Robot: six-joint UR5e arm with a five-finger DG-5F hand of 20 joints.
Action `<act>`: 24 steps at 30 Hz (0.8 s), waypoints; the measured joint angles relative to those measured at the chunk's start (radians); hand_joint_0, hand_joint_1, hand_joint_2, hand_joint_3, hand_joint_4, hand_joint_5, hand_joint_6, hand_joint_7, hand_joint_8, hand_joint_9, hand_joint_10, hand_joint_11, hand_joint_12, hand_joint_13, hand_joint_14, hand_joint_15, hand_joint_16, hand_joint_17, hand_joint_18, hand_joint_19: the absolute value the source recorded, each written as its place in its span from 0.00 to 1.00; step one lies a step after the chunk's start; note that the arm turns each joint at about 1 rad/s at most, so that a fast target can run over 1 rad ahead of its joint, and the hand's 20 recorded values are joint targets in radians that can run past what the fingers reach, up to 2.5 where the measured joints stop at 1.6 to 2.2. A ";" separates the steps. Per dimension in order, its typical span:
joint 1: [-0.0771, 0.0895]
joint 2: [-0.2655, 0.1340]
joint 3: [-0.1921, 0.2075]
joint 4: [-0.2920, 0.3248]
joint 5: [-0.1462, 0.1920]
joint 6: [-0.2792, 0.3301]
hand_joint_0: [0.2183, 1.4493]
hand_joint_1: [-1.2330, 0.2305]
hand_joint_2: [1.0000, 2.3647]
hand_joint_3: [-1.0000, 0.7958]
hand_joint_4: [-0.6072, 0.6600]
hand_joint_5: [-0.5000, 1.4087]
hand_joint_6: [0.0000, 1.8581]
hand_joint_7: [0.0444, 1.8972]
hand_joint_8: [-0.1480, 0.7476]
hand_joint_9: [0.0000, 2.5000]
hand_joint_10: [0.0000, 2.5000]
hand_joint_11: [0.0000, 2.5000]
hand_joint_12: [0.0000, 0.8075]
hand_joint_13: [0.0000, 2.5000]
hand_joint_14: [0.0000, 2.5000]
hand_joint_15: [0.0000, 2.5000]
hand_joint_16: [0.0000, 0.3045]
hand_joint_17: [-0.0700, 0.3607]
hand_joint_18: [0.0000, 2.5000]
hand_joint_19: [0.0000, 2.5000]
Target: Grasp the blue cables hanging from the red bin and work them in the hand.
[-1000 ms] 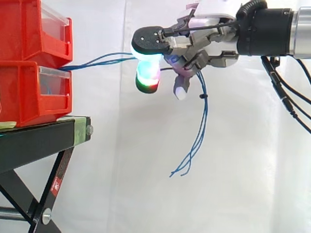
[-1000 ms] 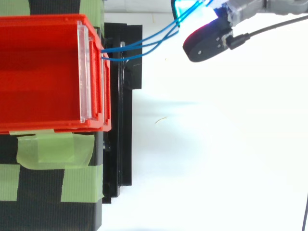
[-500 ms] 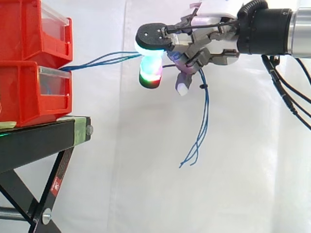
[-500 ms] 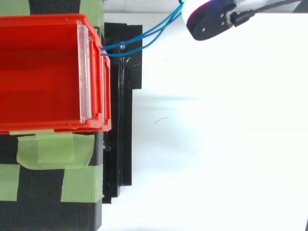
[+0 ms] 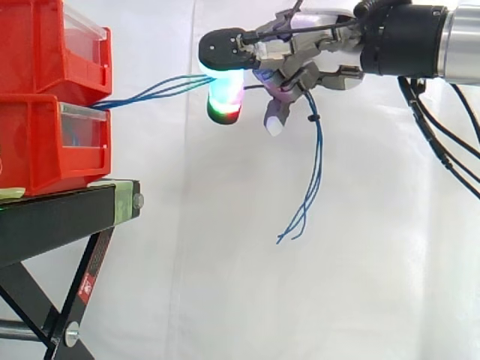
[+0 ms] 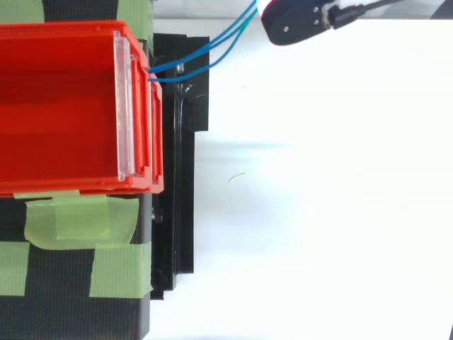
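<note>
Thin blue cables (image 5: 154, 92) run from the front of the lower red bin (image 5: 52, 142) up and to the right into my hand (image 5: 289, 64). My hand is shut on the cables, its fingers curled round them high in the side view. Past the hand the loose cable ends (image 5: 307, 195) hang down and end near mid-height. A fingertip (image 5: 225, 94) glows cyan, green and red. In the top view the cables (image 6: 205, 60) leave the bin's front edge toward a fingertip (image 6: 294, 21) at the top edge.
Two red bins are stacked on a black stand (image 5: 67, 217) at the left, with green tape (image 6: 78, 219) on the stand. The upper bin (image 6: 64, 106) is open at the top. A white curtain fills the background.
My hand has risen and shifted slightly left, drawing the cables up with it. The hanging ends have lifted since a second ago. In the top view the fingertip moved toward the top edge.
</note>
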 measured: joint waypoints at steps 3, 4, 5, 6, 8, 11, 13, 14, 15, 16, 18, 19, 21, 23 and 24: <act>0.005 0.000 0.000 0.008 -0.002 -0.008 0.51 0.42 0.02 0.35 0.65 0.52 0.17 0.69 0.61 0.36 1.00 1.00 0.61 0.45 1.00 0.65 0.17 0.43 0.51 0.21; 0.006 0.000 0.000 0.012 -0.003 -0.011 0.51 0.42 0.02 0.36 0.65 0.52 0.16 0.70 0.61 0.36 1.00 1.00 0.61 0.45 1.00 0.65 0.17 0.43 0.50 0.21; 0.007 0.000 0.000 0.014 -0.003 -0.013 0.51 0.43 0.02 0.39 0.67 0.53 0.14 0.69 0.61 0.37 1.00 1.00 0.62 0.45 1.00 0.64 0.18 0.45 0.51 0.19; 0.007 0.000 0.000 0.015 -0.005 -0.014 0.51 0.43 0.02 0.41 0.68 0.53 0.13 0.70 0.61 0.37 1.00 1.00 0.62 0.46 1.00 0.64 0.19 0.47 0.52 0.16; 0.008 0.000 0.000 0.017 -0.008 -0.016 0.52 0.44 0.01 0.44 0.69 0.54 0.11 0.70 0.62 0.37 1.00 1.00 0.62 0.46 1.00 0.63 0.20 0.48 0.53 0.14; 0.009 0.000 0.000 0.017 -0.016 -0.016 0.53 0.45 0.01 0.49 0.69 0.54 0.08 0.71 0.61 0.38 1.00 1.00 0.62 0.47 1.00 0.62 0.22 0.51 0.54 0.12; 0.008 0.000 0.000 0.016 -0.023 -0.015 0.53 0.45 0.01 0.50 0.70 0.54 0.06 0.71 0.62 0.38 1.00 1.00 0.63 0.47 1.00 0.63 0.22 0.51 0.54 0.11; 0.008 0.000 0.000 0.015 -0.027 -0.015 0.54 0.45 0.01 0.51 0.70 0.54 0.05 0.71 0.62 0.38 1.00 1.00 0.64 0.47 1.00 0.62 0.22 0.52 0.54 0.11; 0.008 0.000 0.000 0.015 -0.029 -0.014 0.54 0.46 0.01 0.52 0.70 0.54 0.05 0.71 0.62 0.37 1.00 1.00 0.63 0.47 1.00 0.62 0.22 0.52 0.54 0.10; 0.008 0.000 0.000 0.015 -0.032 -0.014 0.54 0.46 0.01 0.52 0.70 0.54 0.05 0.71 0.62 0.38 1.00 1.00 0.63 0.47 1.00 0.62 0.22 0.52 0.54 0.10; 0.007 0.000 0.000 0.015 -0.039 -0.014 0.54 0.46 0.01 0.52 0.71 0.54 0.03 0.72 0.62 0.37 1.00 1.00 0.64 0.47 1.00 0.61 0.23 0.52 0.54 0.09; 0.006 0.000 0.000 0.016 -0.044 -0.014 0.54 0.46 0.01 0.53 0.71 0.54 0.03 0.72 0.62 0.37 1.00 1.00 0.64 0.47 1.00 0.62 0.22 0.52 0.54 0.10; 0.004 0.000 0.000 0.016 -0.054 -0.014 0.55 0.44 0.00 0.57 0.71 0.54 0.02 0.72 0.62 0.37 1.00 1.00 0.64 0.47 1.00 0.62 0.24 0.54 0.55 0.08; 0.001 0.000 0.000 0.017 -0.071 -0.014 0.55 0.43 0.01 0.59 0.72 0.54 0.02 0.72 0.63 0.37 1.00 1.00 0.64 0.47 1.00 0.61 0.24 0.55 0.55 0.07; 0.000 0.000 0.000 0.016 -0.079 -0.014 0.53 0.43 0.05 0.56 0.72 0.53 0.03 0.72 0.63 0.37 1.00 1.00 0.66 0.48 1.00 0.62 0.25 0.56 0.56 0.07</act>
